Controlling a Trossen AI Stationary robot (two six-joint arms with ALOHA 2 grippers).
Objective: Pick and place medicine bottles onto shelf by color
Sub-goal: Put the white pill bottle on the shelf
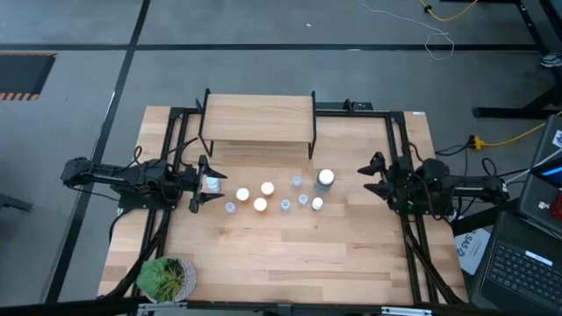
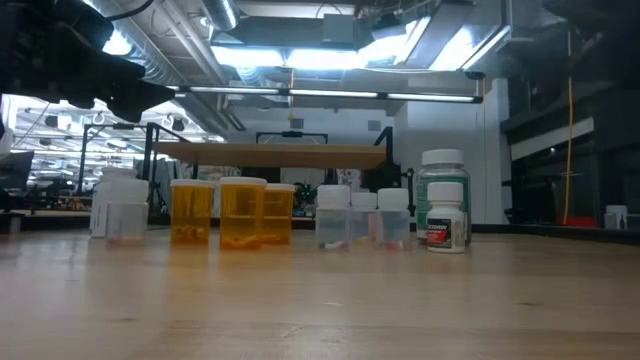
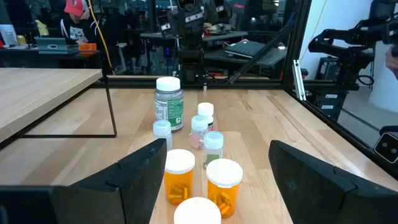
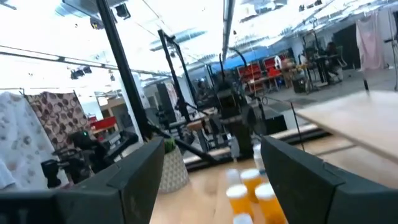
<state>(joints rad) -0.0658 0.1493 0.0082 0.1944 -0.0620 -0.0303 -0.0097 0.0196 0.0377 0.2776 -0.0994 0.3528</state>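
Observation:
The medicine bottles stand in a loose cluster on the tabletop in front of the shelf [image 1: 257, 118]. Three are orange [image 1: 260, 204] [image 2: 243, 212], several are small and clear [image 1: 285, 205], and one is larger and greenish [image 1: 326, 178] [image 3: 168, 102]. My left gripper [image 1: 202, 185] is open at the cluster's left end. Its fingers are well above the bottles, with none between them. My right gripper [image 1: 372, 177] is open and empty, to the right of the greenish bottle.
A green potted plant [image 1: 167, 278] stands at the table's near left corner. Black frame rails [image 1: 399, 167] run along both table sides. The shelf's thin black legs [image 3: 111, 106] stand just behind the bottles. Bare tabletop [image 1: 290, 254] lies in front of the cluster.

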